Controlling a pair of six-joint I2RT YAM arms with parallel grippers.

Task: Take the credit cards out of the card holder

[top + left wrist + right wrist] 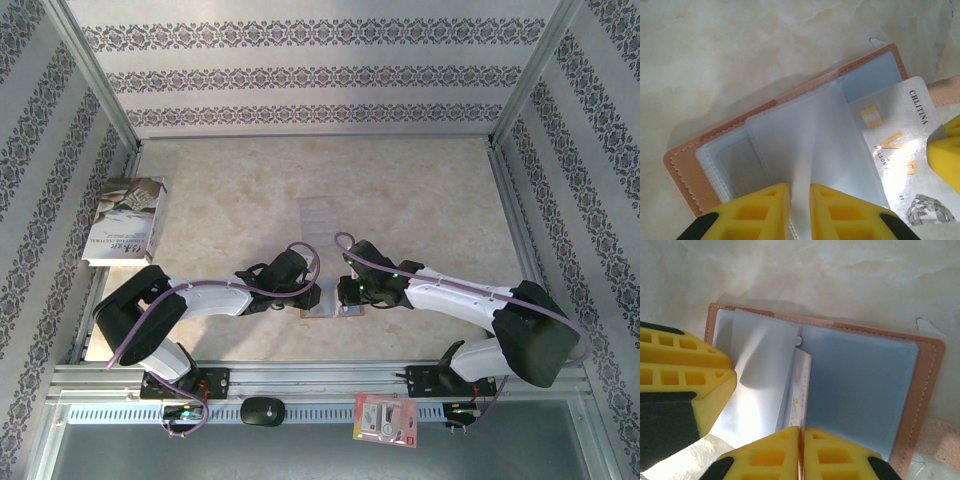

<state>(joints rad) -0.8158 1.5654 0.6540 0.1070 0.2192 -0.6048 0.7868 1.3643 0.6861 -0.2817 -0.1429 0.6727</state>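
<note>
Top external: card holder (pixel 330 308) lay open on the table, mid-width, close to the near edge. The left gripper (pixel 305 295) and right gripper (pixel 350 293) met over it from either side.
Left wrist, grip: left gripper (pixel 800 200) was closed to a narrow slot, pinching a translucent pocket leaf (pixel 805 145) of the card holder (pixel 685 175).
Right wrist, grip: right gripper (pixel 800 440) had its fingers all but touching, clamped on the edge of a credit card (pixel 797 395) that was seen edge-on at the spine of the card holder (pixel 927 385).
Card: the credit card (pixel 895 145) was printed "CHLITINA" and "VIP". It stuck out from under the leaf on the right arm's side.
Key relation: the card's long axis ran roughly square to the holder's long stitched edge and the right gripper was at the card's long side. A pull would probably go straight across that axis while the left gripper holds the leaf.
Nearer arm: the right arm, already on the card.
Hidden: the leaf blurred how much of the card was still in the pocket. One card corner was behind a yellow finger. Couldn't tell whether the other pockets held cards.
</note>
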